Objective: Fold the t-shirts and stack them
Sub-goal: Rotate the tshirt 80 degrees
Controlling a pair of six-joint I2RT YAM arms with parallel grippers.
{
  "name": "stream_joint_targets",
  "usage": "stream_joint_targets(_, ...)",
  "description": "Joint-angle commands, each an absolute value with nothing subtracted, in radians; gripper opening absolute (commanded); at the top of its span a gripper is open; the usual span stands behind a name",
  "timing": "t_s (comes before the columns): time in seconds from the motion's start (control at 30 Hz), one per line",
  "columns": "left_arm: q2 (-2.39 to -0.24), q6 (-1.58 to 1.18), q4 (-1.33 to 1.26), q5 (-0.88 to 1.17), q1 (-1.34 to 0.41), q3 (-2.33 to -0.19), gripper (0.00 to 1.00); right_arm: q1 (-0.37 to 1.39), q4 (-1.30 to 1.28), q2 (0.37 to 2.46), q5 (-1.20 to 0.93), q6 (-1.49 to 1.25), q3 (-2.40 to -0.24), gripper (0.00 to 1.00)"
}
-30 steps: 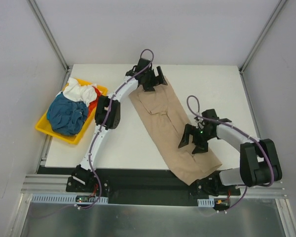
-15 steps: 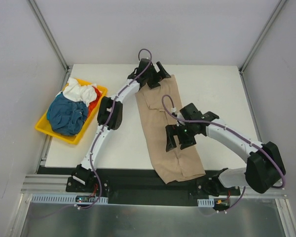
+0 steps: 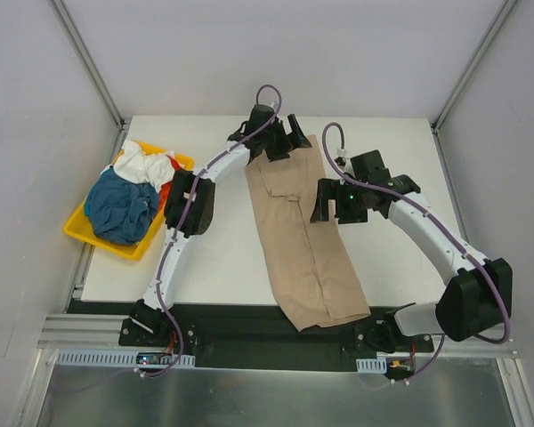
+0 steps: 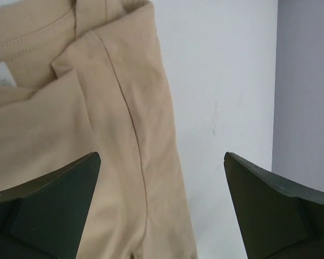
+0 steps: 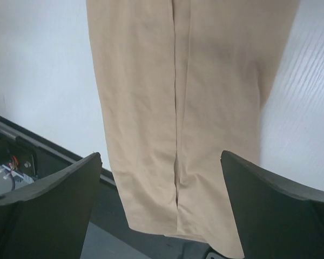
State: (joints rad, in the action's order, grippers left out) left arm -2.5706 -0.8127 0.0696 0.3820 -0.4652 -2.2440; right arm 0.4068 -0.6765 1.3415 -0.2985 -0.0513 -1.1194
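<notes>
A tan t-shirt (image 3: 301,231) lies on the white table as a long narrow strip with both sides folded in. Its collar end is at the back and its hem (image 5: 173,216) hangs over the table's front edge. My left gripper (image 3: 287,140) hovers open over the collar end; in the left wrist view the left gripper (image 4: 162,157) holds nothing, with the shirt's shoulder seam (image 4: 127,113) below it. My right gripper (image 3: 332,206) stands open above the strip's right edge near its middle, and the right gripper (image 5: 161,155) is empty. Teal (image 3: 120,206), white (image 3: 142,160) and red-orange (image 3: 167,189) t-shirts are bunched at the left.
The bunched shirts sit in a yellow tray (image 3: 82,233) at the table's left edge. Bare white table (image 3: 400,160) shows right of the tan strip. A black rail (image 3: 249,325) with the arm bases runs along the front. Grey walls close in the back and sides.
The tan shirt has swung from a diagonal to nearly straight front-to-back. My right gripper went from the shirt's lower part up to its middle right edge. The left gripper shifted slightly back.
</notes>
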Motion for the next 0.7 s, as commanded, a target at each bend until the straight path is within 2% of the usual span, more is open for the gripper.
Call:
stream_joint_targets(0.0,-2.136,-0.586,0.031,0.339,-0.466,-2.058,0.99,0.397,-0.658,1.457,-0.229,-0.047,-1.224,0.97)
stream_joint_targets(0.47,-1.324,-0.462,0.051,0.012,-0.466,-1.108,0.99,0.460,-0.681,1.931,-0.202,-0.054,-1.548,0.97)
stream_joint_targets(0.67,-1.128,-0.527,0.103,-0.002,-0.466,-0.886,0.99,0.540,-0.676,2.023,-0.138,-0.098,-1.557,0.97)
